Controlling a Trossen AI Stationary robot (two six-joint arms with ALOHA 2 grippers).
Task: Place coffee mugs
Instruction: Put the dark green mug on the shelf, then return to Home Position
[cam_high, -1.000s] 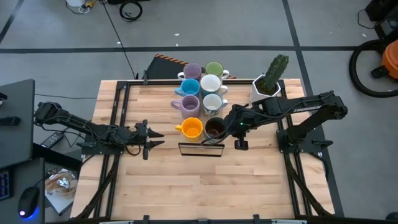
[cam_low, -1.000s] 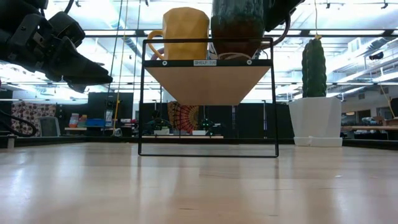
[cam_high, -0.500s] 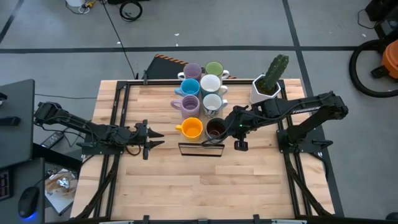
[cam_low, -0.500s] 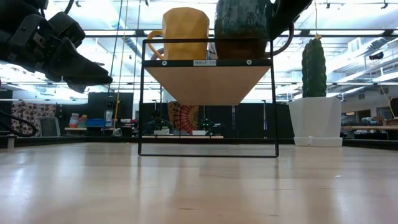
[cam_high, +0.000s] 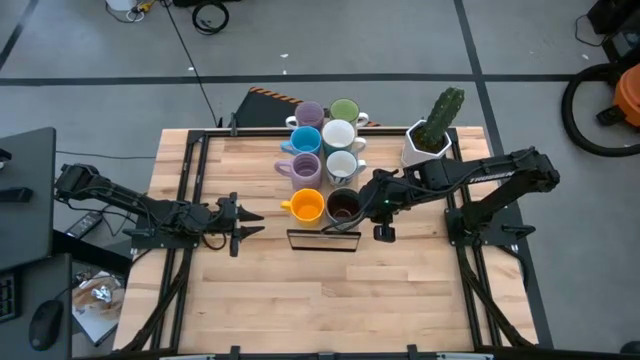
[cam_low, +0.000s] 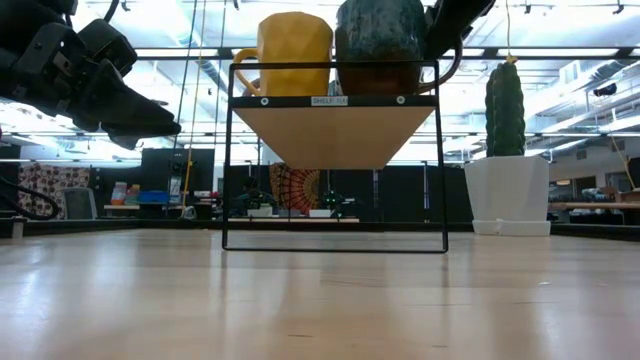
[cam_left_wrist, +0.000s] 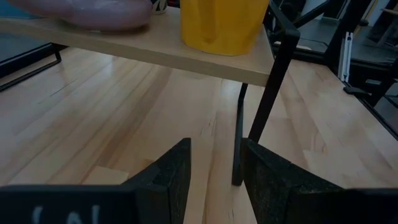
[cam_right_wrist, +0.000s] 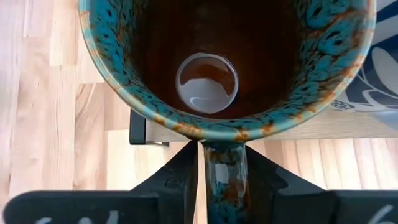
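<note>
Eight mugs are now crowding the small raised shelf (cam_high: 322, 240) in two rows running from near to far, and the last of them, the dark speckled mug (cam_high: 344, 207), is sitting at the near right corner just beside the orange mug (cam_high: 307, 206). Half a second ago it was riding slightly higher and tilted in the low view; now its base is resting level on the shelf board. The right gripper (cam_right_wrist: 221, 163) is reaching in from the right with its fingers flanking the mug's handle (cam_right_wrist: 222, 171); they were clamped shut a second ago and are just beginning to part, so the grip looks to be loosening rather than fully let go. The left gripper (cam_left_wrist: 214, 168) is hanging idle well to the left of the shelf, jaws partly open and holding nothing. Judging from this, the placing is all but done, pending a clean withdrawal.
</note>
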